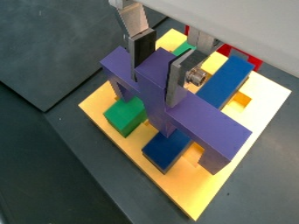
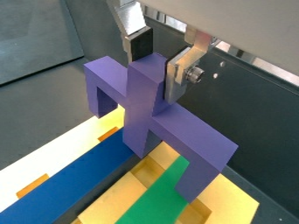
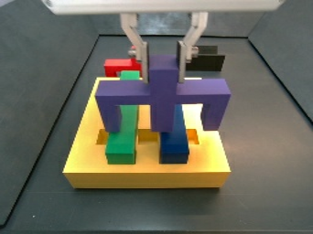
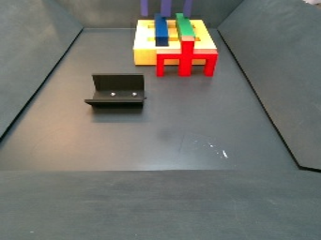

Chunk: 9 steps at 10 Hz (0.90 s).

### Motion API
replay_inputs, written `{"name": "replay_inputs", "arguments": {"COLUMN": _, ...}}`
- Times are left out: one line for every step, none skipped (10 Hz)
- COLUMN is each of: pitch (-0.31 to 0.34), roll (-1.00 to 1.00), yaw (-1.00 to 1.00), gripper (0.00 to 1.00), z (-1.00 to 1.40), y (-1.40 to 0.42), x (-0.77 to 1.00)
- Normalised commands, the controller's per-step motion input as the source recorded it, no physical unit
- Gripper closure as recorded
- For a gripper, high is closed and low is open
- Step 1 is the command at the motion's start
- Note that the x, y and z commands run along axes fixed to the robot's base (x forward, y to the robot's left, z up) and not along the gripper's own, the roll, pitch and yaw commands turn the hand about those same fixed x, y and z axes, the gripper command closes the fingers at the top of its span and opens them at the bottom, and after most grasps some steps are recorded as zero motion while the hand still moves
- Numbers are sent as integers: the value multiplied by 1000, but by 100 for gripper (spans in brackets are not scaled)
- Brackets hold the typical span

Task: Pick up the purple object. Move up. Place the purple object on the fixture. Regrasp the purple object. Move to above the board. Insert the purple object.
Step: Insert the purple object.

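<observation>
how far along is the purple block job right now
Done: pickup, fixture stop and regrasp look finished; the fixture stands bare. In hand: the gripper holds the purple object by its centre post, above the board. Left: its legs are not yet seated; release remains.

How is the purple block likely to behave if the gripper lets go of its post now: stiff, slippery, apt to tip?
The purple block looks rigid: its straight edges show no bending between the gripper fingers. Its smooth faces may be somewhat slippery. With its legs hanging above the yellow board, it would drop and could well tip.
</observation>
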Motion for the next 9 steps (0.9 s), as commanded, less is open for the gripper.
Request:
{"name": "replay_inputs", "arguments": {"pitch": -169, "roll": 173, "yaw": 0, "gripper": 100, "z": 0, "y": 0, "x": -214}}
{"name": "replay_inputs", "arguments": {"pitch": -163, "roll": 123, "yaw": 0, "gripper": 100, "z": -180, "y": 0, "x": -266}}
{"name": "replay_inputs", "arguments": {"pitch": -63, "roll": 67, "yaw": 0, "gripper": 100, "z": -297, "y": 0, "x": -54}}
{"name": "replay_inputs", "arguments": {"pitch": -101, "roll": 29, "yaw": 0, "gripper": 100, "z": -283, "y": 0, "x": -111}}
{"name": "replay_inputs", "arguments": {"pitch": -53, "roll": 0, "yaw": 0, "gripper": 100, "z": -123, "y": 0, "x": -109}}
{"name": "replay_inputs", "arguments": {"pitch": -27, "roll": 0, "yaw": 20, "gripper": 100, "z": -131, "y": -29, "x": 0}}
{"name": "replay_inputs", "arguments": {"pitch": -49, "roll": 6, "yaw": 60, "gripper": 100, "z": -229, "y": 0, "x": 0}}
{"name": "replay_inputs", "arguments": {"pitch": -39, "roll": 0, "yaw": 129, "gripper": 100, "z": -266, "y": -46, "x": 83}}
{"name": "replay_inputs", "arguments": {"pitch": -43, "roll": 0, "yaw": 146, "gripper": 100, "z": -317, "y": -77, "x": 126}}
